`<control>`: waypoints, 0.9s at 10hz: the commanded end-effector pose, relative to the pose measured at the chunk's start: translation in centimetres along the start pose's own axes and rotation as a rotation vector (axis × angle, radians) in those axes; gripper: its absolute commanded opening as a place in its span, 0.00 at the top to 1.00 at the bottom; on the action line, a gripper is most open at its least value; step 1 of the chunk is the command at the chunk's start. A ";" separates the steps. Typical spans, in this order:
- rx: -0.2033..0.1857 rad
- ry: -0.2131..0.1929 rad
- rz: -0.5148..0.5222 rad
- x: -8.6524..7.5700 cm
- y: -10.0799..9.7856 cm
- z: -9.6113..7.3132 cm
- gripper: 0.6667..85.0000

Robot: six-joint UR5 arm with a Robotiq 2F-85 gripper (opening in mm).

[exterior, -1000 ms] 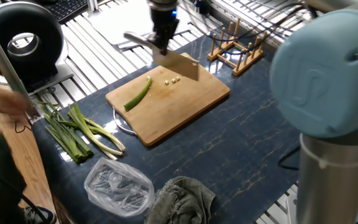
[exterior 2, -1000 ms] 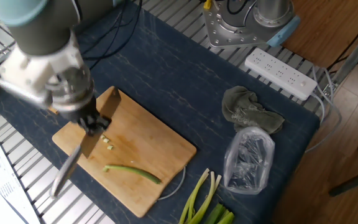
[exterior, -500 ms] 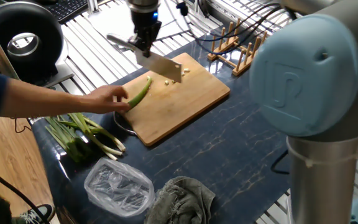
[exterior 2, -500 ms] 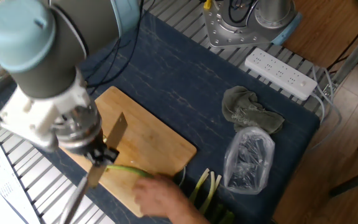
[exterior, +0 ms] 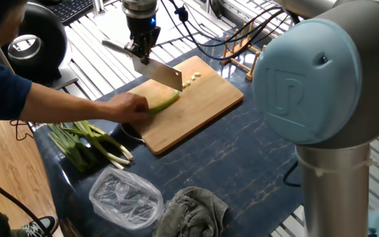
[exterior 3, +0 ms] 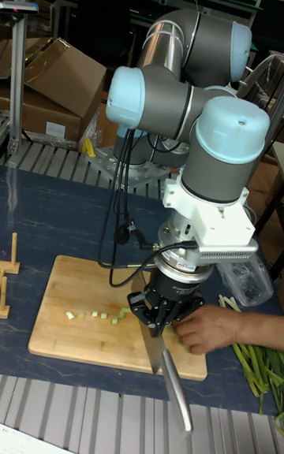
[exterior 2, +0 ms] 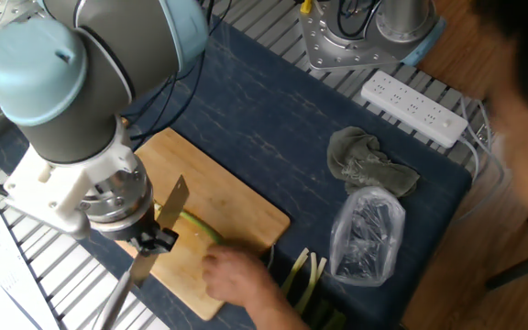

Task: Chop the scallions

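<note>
Green scallion stalk lies just beside the knife-gripping pincer.

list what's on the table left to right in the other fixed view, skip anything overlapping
knife in the tool → cutting board → grey rag → white power strip

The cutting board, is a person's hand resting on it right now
Yes, a person's hand lies on the cutting board, pressing down the scallion stalk just beside the knife.
</note>
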State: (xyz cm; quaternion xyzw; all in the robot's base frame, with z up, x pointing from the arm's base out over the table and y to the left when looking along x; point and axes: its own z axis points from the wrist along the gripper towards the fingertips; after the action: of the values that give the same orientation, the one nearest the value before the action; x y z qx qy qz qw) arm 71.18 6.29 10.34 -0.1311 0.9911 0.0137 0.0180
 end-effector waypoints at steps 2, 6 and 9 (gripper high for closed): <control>-0.017 0.014 0.077 1.1 -0.2 -0.4 0.99; -0.011 0.034 0.148 3.1 -0.7 -1.6 0.99; 0.001 0.039 0.152 3.5 -1.2 -1.5 0.99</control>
State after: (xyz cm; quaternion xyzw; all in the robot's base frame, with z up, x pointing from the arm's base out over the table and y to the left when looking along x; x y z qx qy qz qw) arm 68.51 4.65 11.40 -0.0643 0.9979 0.0124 -0.0002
